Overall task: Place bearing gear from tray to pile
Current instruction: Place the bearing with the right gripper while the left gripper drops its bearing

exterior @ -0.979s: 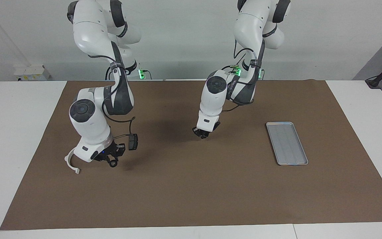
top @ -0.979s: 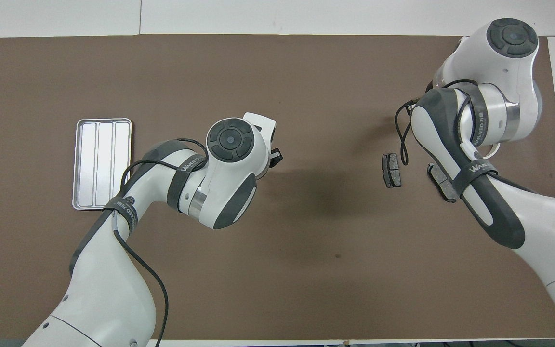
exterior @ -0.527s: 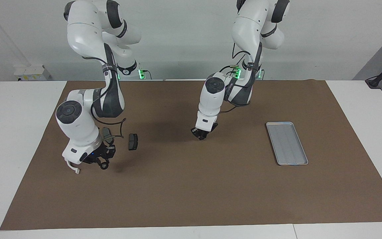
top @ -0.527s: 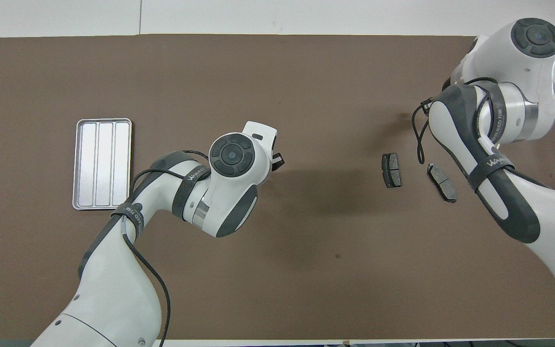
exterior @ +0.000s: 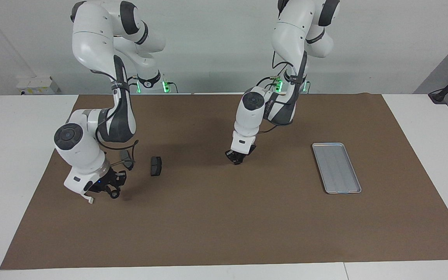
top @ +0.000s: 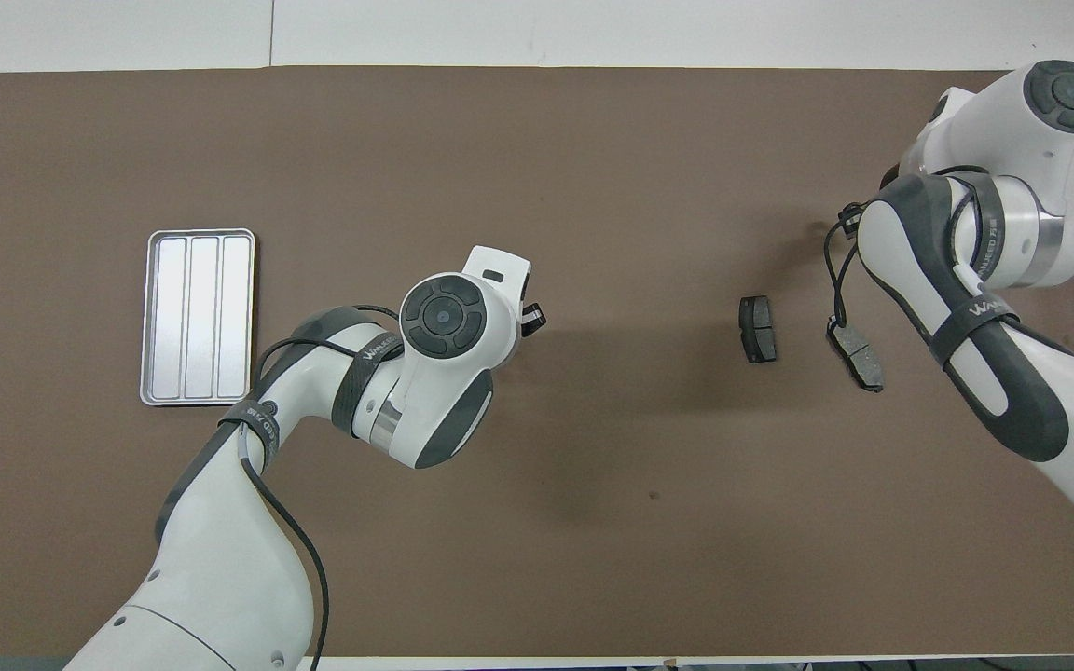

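the right gripper (exterior: 111,191) grasps the small ring-shaped gear (exterior: 114,194) above the mat, just beside the brake pads (exterior: 156,166); the left gripper (exterior: 236,158) waits, grip unclear.

The right arm bends steeply down at its end of the table, wrist tilted, its right gripper (exterior: 111,191) low over the mat with a small dark ring-shaped part between its fingers. The left arm folds down mid-table, its left gripper (exterior: 236,158) pointing down, close above the mat
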